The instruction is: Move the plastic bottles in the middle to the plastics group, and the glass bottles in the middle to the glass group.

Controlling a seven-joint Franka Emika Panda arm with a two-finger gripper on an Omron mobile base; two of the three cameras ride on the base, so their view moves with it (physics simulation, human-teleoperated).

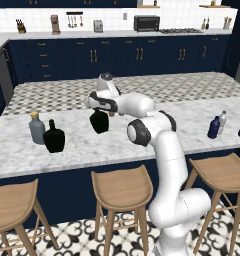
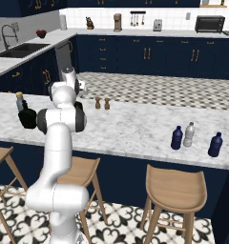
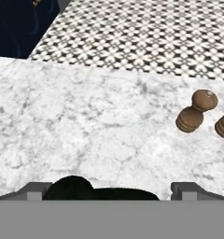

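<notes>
Grasping a squat black glass bottle (image 1: 99,121) by its body, the hand (image 1: 103,111) holds it lifted clear of the marble bench (image 1: 142,140). A second black bottle (image 1: 54,136) stands to the left beside the tan-capped grey bottle (image 1: 36,128). Two brown shakers (image 3: 198,110) sit just beyond. Two navy bottles stand far right by a silver-grey one (image 1: 222,122).

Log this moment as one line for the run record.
tool: holding a black bottle above the counter | second black bottle: standing beside the grey bottle | blue bottles: beside the silver bottle
</notes>
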